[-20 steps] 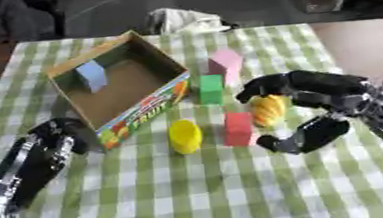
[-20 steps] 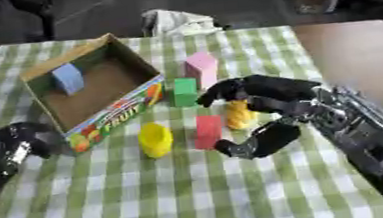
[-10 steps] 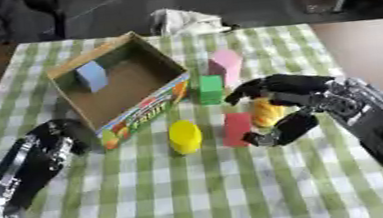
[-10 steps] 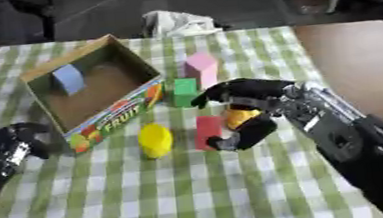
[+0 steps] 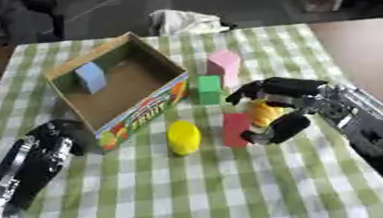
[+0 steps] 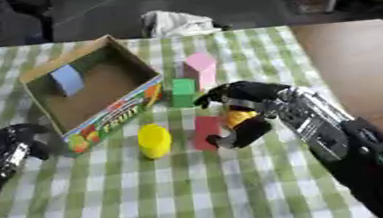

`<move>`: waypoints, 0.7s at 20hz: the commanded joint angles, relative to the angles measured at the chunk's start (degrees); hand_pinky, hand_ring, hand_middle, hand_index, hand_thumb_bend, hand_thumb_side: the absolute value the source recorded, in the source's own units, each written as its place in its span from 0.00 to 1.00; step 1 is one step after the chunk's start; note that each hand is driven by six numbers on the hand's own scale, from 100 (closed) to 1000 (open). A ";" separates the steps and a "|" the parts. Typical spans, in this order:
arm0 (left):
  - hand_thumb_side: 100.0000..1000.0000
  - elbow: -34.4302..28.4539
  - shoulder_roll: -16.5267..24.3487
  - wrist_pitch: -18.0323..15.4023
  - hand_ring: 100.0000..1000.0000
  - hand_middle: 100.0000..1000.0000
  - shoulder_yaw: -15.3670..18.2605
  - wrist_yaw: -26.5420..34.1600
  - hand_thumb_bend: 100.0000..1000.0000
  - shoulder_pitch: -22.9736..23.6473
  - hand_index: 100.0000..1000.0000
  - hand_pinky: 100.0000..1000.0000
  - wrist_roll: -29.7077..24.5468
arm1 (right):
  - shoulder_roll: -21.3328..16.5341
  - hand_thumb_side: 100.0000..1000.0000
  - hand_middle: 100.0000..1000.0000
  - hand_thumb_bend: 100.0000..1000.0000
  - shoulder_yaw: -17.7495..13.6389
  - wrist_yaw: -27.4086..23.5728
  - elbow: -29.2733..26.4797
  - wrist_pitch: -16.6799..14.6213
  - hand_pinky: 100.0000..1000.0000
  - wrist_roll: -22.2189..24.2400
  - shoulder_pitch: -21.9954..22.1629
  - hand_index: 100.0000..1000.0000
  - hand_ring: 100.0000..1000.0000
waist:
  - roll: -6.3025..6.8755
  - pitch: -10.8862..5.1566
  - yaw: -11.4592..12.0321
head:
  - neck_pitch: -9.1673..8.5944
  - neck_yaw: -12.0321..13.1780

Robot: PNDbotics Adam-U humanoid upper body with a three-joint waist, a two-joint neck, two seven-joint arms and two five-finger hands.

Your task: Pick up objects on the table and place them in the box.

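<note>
My right hand (image 5: 293, 102) reaches over an orange-yellow object (image 5: 263, 112) on the checked cloth, its fingers curved above it and its thumb curled below, beside a red block (image 5: 235, 129). I cannot tell whether the hand touches the orange object. A yellow cylinder (image 5: 183, 137) stands left of the red block. A green block (image 5: 209, 89) and a pink block (image 5: 224, 66) stand behind them. The open cardboard box (image 5: 139, 118) sits at the left with a blue block (image 5: 91, 77) inside. My left hand (image 5: 47, 145) rests at the lower left, fingers curled, holding nothing.
The table carries a green-and-white checked cloth (image 5: 203, 190). A crumpled white cloth (image 5: 182, 22) lies at the far edge. Bare brown tabletop (image 5: 361, 49) shows at the right.
My right hand has moved left and closed in around the orange-yellow object, next to the red block. My left hand has not moved.
</note>
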 commanded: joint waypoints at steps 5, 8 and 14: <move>0.55 -0.86 0.75 -0.08 0.51 0.65 -0.08 0.21 0.00 -0.18 0.68 0.54 -0.12 | 0.15 0.43 0.78 0.23 -0.24 1.94 2.74 -1.26 0.79 -0.13 -0.83 0.93 0.94 | 0.10 -0.72 -0.10 | 0.26 -0.12; 0.55 -0.86 0.72 -0.06 0.51 0.65 -0.12 0.22 0.00 -0.18 0.68 0.54 -0.15 | 0.57 0.43 0.78 0.23 -0.03 2.56 3.44 -1.66 0.79 0.08 -0.79 0.93 0.94 | 0.08 -0.73 -0.10 | 0.26 -0.17; 0.55 -0.85 0.68 -0.03 0.51 0.65 -0.10 0.27 0.00 -0.17 0.68 0.54 -0.12 | 1.54 0.37 0.72 0.22 -0.21 4.03 5.02 -1.72 0.77 -2.48 -0.70 0.88 0.90 | 0.10 -0.77 -0.04 | 0.26 -0.23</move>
